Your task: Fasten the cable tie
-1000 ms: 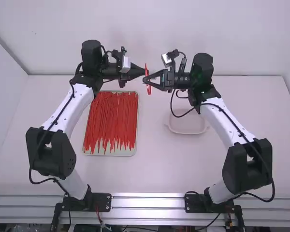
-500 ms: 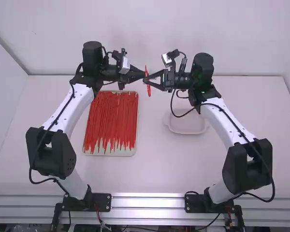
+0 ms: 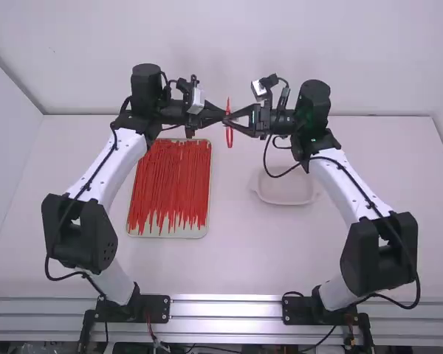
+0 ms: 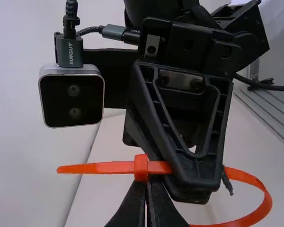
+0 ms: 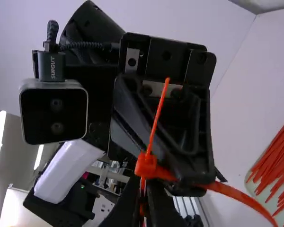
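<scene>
Looped red cable tie (image 4: 141,167) in mid-air over the surface (image 3: 244,251), left jaws and right jaws both pinched shut on it, tray (image 3: 167,234) of red ties nearby

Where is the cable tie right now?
In the high view, the cable tie hangs midair between the left tool and right tool, beyond the tray of ties.

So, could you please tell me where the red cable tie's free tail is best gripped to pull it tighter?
On the cable tie, probably the straight tail just past the head, coming from its open end, opposite the loop. There it sticks out bare and straight, while the left gripper and right gripper crowd the head.
</scene>
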Motion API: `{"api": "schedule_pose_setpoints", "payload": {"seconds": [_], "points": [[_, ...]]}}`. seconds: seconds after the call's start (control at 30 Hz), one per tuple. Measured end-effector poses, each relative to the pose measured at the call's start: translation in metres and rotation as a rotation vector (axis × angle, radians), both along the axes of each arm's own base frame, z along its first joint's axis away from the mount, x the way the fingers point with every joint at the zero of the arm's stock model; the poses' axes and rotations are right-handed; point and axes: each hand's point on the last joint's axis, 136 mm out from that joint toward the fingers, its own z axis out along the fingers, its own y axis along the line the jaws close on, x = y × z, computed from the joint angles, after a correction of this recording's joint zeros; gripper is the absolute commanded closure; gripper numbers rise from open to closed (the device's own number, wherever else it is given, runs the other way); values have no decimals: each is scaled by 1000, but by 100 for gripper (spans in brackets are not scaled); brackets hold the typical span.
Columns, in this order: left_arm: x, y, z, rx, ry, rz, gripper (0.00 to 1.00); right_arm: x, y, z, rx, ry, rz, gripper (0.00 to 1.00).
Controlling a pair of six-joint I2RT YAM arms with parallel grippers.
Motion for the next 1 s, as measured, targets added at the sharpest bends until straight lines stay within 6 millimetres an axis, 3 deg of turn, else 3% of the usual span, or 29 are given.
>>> {"api": "schedule_pose_setpoints", "payload": {"seconds": [0.23,0.57,0.77,0.93,1.0], "points": [[-10,0,0,-12,27,-55,98,5,-22,0,2,36,-1,71],[-28,-15,-2,-17,77,-132,98,11,-28,0,3,62,-31,62],[-29,-28,-7,5,98,-116,98,11,-28,0,4,77,-31,63],[-25,-31,-10,18,97,-87,98,10,-28,0,4,80,-27,88],[-23,-31,-11,22,98,-76,98,10,-28,0,4,81,-27,89]]}}
